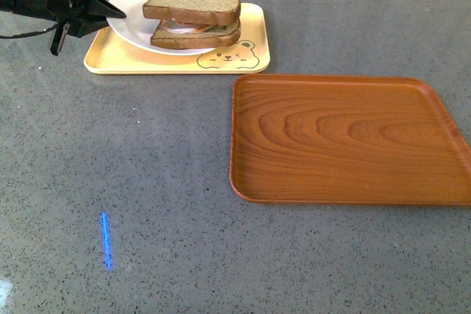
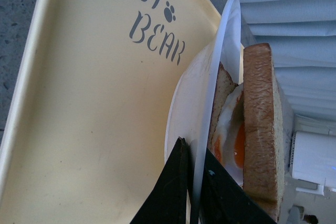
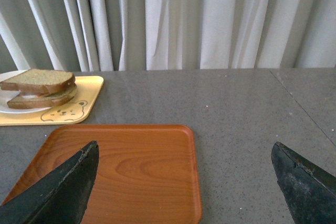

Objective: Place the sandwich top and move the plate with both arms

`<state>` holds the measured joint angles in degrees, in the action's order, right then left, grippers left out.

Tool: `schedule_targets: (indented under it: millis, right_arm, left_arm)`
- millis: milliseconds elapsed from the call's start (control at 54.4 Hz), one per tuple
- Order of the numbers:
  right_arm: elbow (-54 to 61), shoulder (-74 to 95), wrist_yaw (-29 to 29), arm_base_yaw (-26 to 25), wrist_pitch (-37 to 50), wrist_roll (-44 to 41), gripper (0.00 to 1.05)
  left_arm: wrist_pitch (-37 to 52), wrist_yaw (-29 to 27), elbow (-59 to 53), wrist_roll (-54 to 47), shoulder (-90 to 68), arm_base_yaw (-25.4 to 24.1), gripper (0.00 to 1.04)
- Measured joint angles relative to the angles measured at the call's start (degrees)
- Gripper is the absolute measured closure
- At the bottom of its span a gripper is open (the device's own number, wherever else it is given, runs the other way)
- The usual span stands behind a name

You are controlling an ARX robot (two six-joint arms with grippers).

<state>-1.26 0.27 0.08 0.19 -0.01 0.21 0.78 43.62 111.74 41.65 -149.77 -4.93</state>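
White single plate [image 1: 135,23], two bread slices [image 1: 193,4] aboard, clamped by left claw [image 1: 120,14]; right claw [image 3: 185,148] apart.

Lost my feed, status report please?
Left fingers pinch plate rim. Right gripper open, empty. Sandwich top on; plate on yellow tray. Nothing in the way.

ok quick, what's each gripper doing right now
left gripper: shut on the rim of the plate
right gripper: open, holding nothing
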Motion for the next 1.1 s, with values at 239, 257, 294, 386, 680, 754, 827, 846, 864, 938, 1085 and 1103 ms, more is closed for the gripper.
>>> schedule_targets:
  millis: [239,257,294,386,680,754,827,846,864,938,1085,1103]
  right_arm:
    - [0.00,0.00,0.00,0.00,0.00,0.00,0.09]
    - [0.00,0.00,0.00,0.00,0.00,0.00,0.09]
    - [0.00,0.00,0.00,0.00,0.00,0.00,0.09]
    - [0.00,0.00,0.00,0.00,0.00,0.00,0.09]
    - [0.00,0.00,0.00,0.00,0.00,0.00,0.09]
    - [0.00,0.00,0.00,0.00,0.00,0.00,0.09]
    - [0.00,0.00,0.00,0.00,0.00,0.00,0.09]
    - [0.00,0.00,-0.02,0.00,0.00,0.00,0.09]
    - [0.00,0.00,-0.02,0.00,0.00,0.00,0.09]
    - [0.00,0.00,0.00,0.00,0.00,0.00,0.09]
    - [0.00,0.00,0.00,0.00,0.00,0.00,0.09]
    - [0.00,0.00,-0.02,0.00,0.00,0.00,0.09]
  left_arm:
    - [-2.01,0.04,2.34,-1.86,-1.42,-0.35,1.02]
    - [-2.08,0.04,2.49,-1.97,-1.55,-0.39,1.02]
    - [-2.23,0.07,2.73,-1.99,-1.86,-0.50,1.02]
    - [-2.45,0.02,3.43,-2.34,-2.36,-0.72,0.91]
    - [-4.81,0.04,6.91,-4.15,-3.74,-2.38,0.34]
    - [-5.31,0.02,7.61,-4.44,-4.13,-2.82,0.20]
    - [-5.31,0.87,8.04,-4.52,-4.28,-3.26,0.07]
    - [-5.31,0.57,8.26,-4.50,-4.28,-3.34,0.09]
    - [-5.31,0.52,8.39,-4.48,-4.28,-3.50,0.10]
    - [-5.11,0.57,8.48,-4.17,-4.28,-4.50,0.09]
    - [0.63,1.40,4.96,-2.01,-2.60,-6.56,0.09]
    - [1.84,1.44,3.50,-1.64,-1.77,-6.86,0.09]
